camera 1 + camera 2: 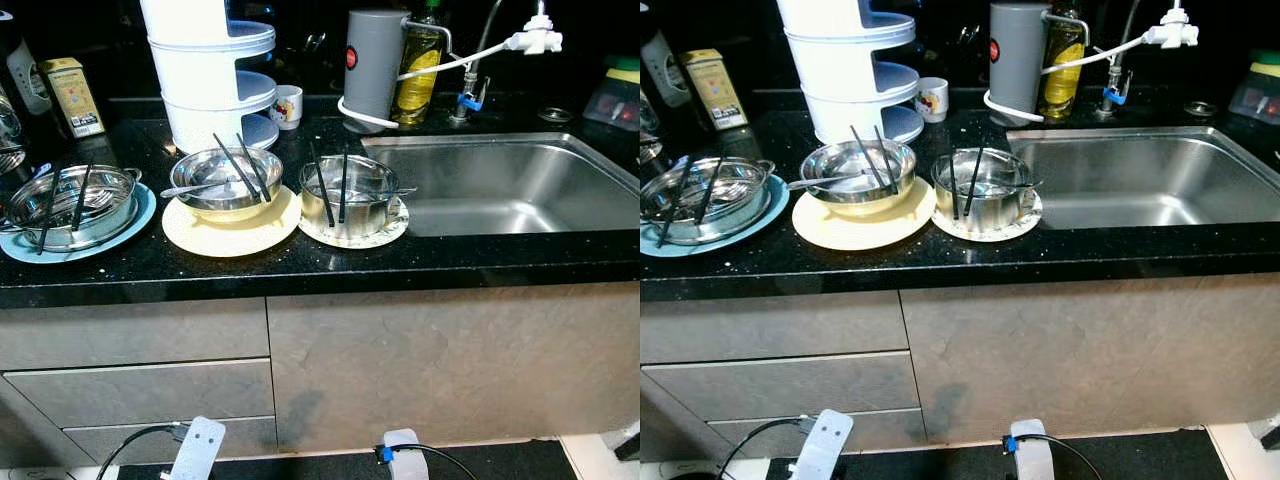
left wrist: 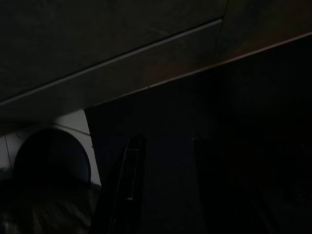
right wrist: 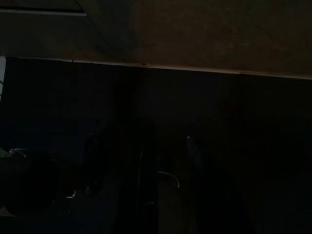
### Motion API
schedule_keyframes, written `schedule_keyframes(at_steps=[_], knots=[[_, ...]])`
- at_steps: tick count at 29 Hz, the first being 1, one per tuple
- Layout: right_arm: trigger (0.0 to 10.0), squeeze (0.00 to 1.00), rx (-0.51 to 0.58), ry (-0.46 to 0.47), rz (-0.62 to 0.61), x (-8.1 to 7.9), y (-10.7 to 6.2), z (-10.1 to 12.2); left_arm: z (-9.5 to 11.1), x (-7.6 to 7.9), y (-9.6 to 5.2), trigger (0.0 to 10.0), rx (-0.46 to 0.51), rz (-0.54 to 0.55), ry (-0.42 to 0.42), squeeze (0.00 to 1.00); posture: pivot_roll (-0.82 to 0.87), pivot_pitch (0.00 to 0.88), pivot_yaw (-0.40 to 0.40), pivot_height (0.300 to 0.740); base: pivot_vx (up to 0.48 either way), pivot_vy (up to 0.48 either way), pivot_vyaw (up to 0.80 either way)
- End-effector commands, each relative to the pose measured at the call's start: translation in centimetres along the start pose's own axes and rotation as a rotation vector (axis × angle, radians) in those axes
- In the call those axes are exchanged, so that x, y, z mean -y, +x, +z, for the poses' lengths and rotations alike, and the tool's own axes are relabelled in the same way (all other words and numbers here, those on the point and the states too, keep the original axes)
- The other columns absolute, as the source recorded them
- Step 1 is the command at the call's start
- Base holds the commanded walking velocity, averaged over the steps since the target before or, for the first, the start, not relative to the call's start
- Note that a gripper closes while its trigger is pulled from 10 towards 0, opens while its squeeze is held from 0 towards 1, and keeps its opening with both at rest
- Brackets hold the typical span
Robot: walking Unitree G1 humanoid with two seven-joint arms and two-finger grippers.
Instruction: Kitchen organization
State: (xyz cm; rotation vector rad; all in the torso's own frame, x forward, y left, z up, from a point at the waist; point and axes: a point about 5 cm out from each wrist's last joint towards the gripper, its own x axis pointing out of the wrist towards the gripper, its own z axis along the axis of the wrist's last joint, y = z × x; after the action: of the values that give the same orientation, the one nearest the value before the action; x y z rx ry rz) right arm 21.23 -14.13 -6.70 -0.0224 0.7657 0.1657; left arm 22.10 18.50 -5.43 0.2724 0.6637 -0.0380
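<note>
Steel bowls [image 1: 226,180] with chopsticks [image 1: 240,166], on plates [image 1: 232,228] mid-frame on the tabletop [image 1: 320,262]: likely rigid, slippery, light; grasp at rims. Both arms hang idle; jaw state cannot be told.

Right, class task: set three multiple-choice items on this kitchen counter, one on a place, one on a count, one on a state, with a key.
1. Where does the sink lie from the three bowls?
A. to the robot's right
B. to the robot's left
C. on the floor

2. How many steel bowls stand on plates?
A. one
B. three
C. five

3. What lies across the middle bowl?
A. a lid
B. a cloth
C. chopsticks

Key: 1 A, the basin is right of the right bowl. 2 B, the left bowl stands on a blue plate, the middle one on a yellow plate, and the right one on a pale plate. 3 C, two dark sticks rest across its rim.
</note>
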Motion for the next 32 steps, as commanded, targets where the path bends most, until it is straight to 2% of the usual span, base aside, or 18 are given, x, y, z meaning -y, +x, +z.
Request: schedule_keyframes(at_steps=[1, 5, 8, 15, 22, 32], knots=[[10.0, 0.00, -0.004, -0.001, 0.007, -0.18, -0.05, -0.25, -0.85, -0.62, -0.26, 10.0, -0.022, 0.017, 0.001, 0.00, -0.02, 0.117, -0.021, 0.740, 0.000, 0.000, 0.00], [10.0, 0.00, -0.003, -0.004, 0.009, -0.21, -0.02, -0.16, -1.25, -0.80, -0.28, 10.0, -0.059, 0.034, -0.008, 0.00, -0.03, 0.115, -0.023, 0.740, 0.000, 0.240, 0.00], [10.0, 0.00, -0.002, -0.006, 0.009, -0.22, 0.00, -0.09, -0.83, -0.53, -0.29, 10.0, -0.013, 0.006, 0.018, 0.00, -0.03, 0.114, -0.024, 0.740, 0.000, 0.160, 0.00], [10.0, 0.00, 0.004, 0.000, 0.000, -0.15, -0.02, -0.09, -1.01, -0.45, -0.43, 10.0, -0.007, 0.000, 0.057, 0.00, -0.03, 0.096, -0.007, 0.740, 0.000, 0.000, 0.00], [10.0, 0.00, 0.011, 0.017, -0.008, -0.24, -0.08, -0.22, -1.41, -0.35, -0.67, 10.0, -0.002, -0.019, 0.061, 0.00, -0.03, 0.074, 0.013, 0.740, 0.000, 0.000, 0.00], [10.0, 0.00, -0.003, -0.035, 0.018, -0.63, -0.20, -0.73, -1.55, -0.25, -0.53, 10.0, -0.033, -0.012, 0.055, 0.00, -0.04, 0.006, 0.009, 0.740, 0.000, 0.000, 0.00]])
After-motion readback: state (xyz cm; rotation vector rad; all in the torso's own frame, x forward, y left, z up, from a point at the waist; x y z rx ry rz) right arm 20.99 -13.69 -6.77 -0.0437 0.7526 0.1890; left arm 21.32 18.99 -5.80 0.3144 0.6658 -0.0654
